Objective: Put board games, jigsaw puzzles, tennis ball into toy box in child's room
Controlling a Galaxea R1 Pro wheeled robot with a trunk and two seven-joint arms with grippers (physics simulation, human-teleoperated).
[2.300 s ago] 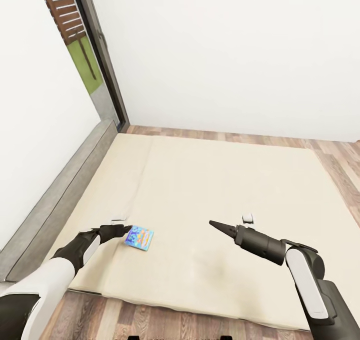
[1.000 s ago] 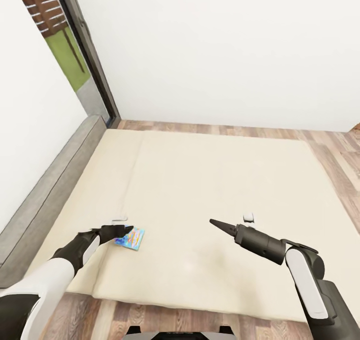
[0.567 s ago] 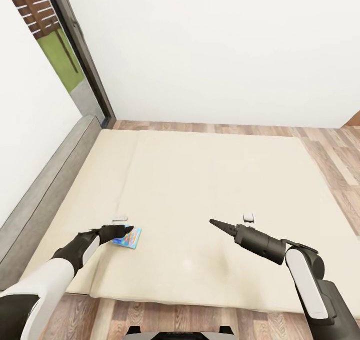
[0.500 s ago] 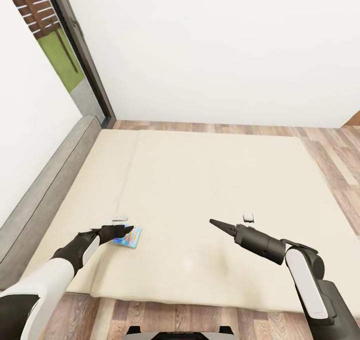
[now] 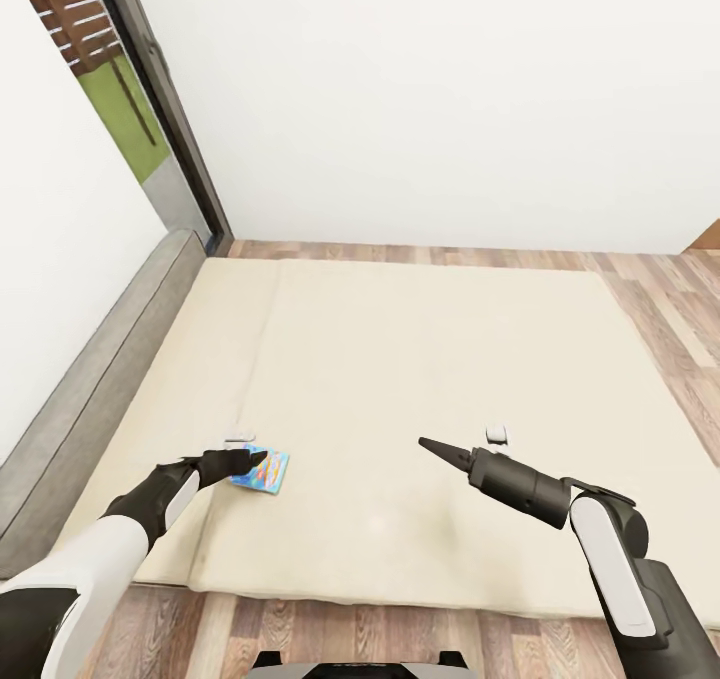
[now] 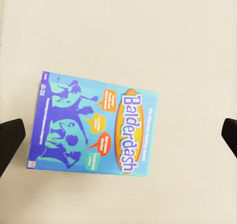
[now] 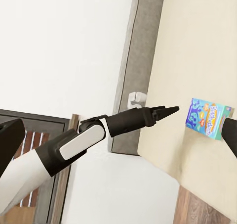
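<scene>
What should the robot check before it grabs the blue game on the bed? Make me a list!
1. Blue board game lies flat on the bed: ok.
2. Left tool is over the game: ok, its tip sits at the box's edge in the head view.
3. Left tool open wide enough: ok, fingers stand either side of the box.
4. Tool touching the game: not yet.
5. Right tool out of the way: ok, well apart.
6. Toy box nearby: cannot tell.

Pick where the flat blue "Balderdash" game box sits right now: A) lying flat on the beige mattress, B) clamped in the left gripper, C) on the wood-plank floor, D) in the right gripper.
A: the blue game box lies flat on the beige mattress, between the left gripper's spread fingers, untouched.
</scene>
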